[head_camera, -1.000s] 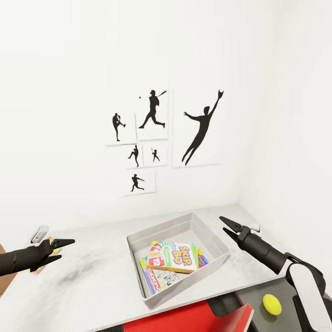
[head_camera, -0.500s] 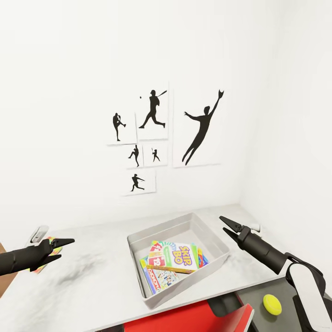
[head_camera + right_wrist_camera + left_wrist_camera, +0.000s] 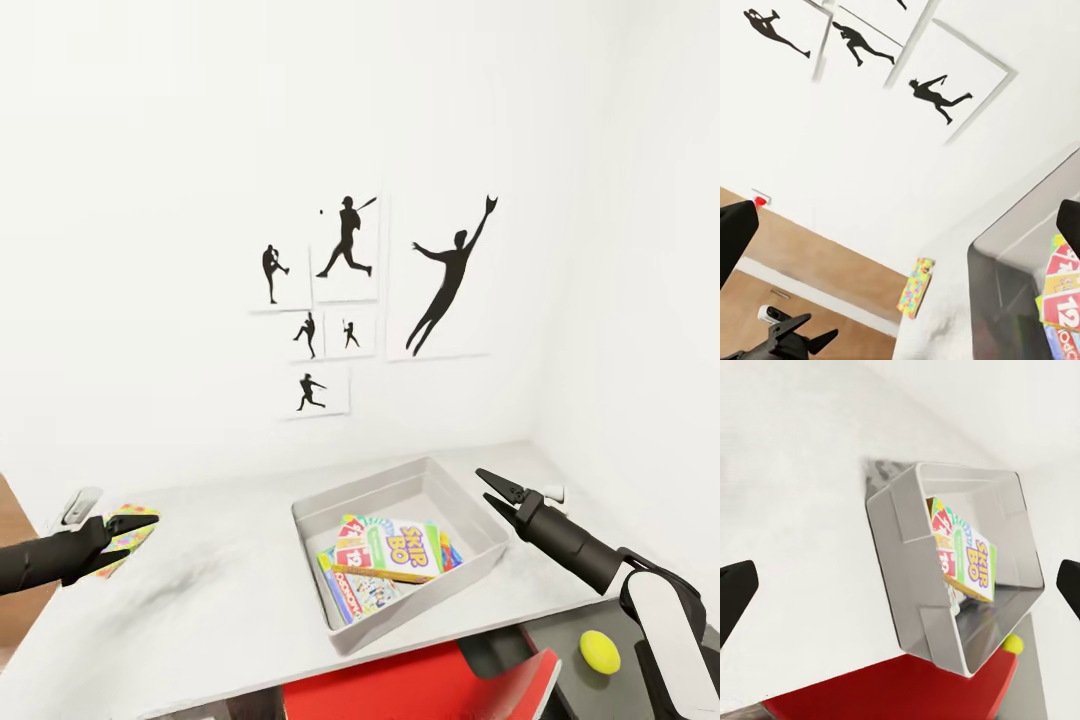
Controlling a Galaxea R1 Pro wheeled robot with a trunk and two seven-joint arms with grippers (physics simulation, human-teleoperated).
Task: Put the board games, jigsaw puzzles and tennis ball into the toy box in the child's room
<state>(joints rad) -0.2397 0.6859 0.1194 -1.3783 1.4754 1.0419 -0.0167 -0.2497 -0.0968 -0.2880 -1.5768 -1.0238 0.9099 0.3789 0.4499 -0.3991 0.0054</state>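
Two tools hover over desk [image 3: 230, 600], both with fingers apart and holding nothing: left tool [image 3: 130, 527] near jigsaw puzzle [image 3: 128, 535] at desk's left edge, right tool [image 3: 497, 492] just beside toy box [image 3: 478, 525]. Toy box mid-desk, board games [image 3: 390, 560] stacked inside. Tennis ball [image 3: 600, 651] on lower dark surface by right arm.

A child's room in a home is shown. Black baseball-player silhouette pictures [image 3: 345, 300] are hung on the plain white wall. A pale speckled bench [image 3: 215, 600] is set against it, and on it a grey toy box [image 3: 470, 515] holding colourful board games [image 3: 385, 565] and a bright jigsaw puzzle [image 3: 130, 525] are seen. Wood-plank floor [image 3: 817, 281] is visible.
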